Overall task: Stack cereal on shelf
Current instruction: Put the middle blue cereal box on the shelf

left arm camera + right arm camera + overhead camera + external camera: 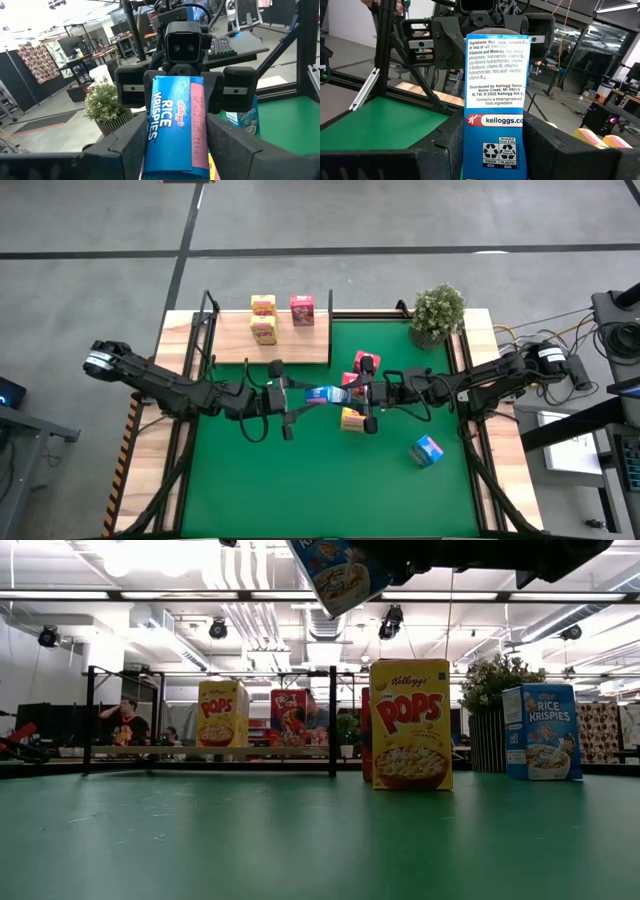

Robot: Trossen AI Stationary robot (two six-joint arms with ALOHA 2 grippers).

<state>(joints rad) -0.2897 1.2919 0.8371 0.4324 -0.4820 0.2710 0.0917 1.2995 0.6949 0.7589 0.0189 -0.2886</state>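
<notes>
Right now a blue Rice Krispies box [322, 394] hangs in the air over the middle of the green mat [260, 480], caught between the two arms that meet there. The right gripper [352, 392] pinches one end of it; its wrist camera shows both dark fingers pressed against the sides of the carton's ingredient panel. The left gripper [296, 397] has its fingers either side of the other end; from its wrist view they sit alongside the box, but I cannot tell whether they are gripping it or merely close. From table height the box tilts at the top of the frame, clear of the mat.

Directly beneath the meeting point stands a yellow Pops box [411, 724], with a pink box [364, 363] just behind it. A second blue Rice Krispies box [428, 450] sits on the mat near the right arm, well apart from the others.

On the light-wood shelf [230, 340] at the mat's far edge stand two yellow boxes [263, 320] stacked or touching, and one pink box [302, 310] beside them. A potted plant [437, 313] occupies the far right corner.
</notes>
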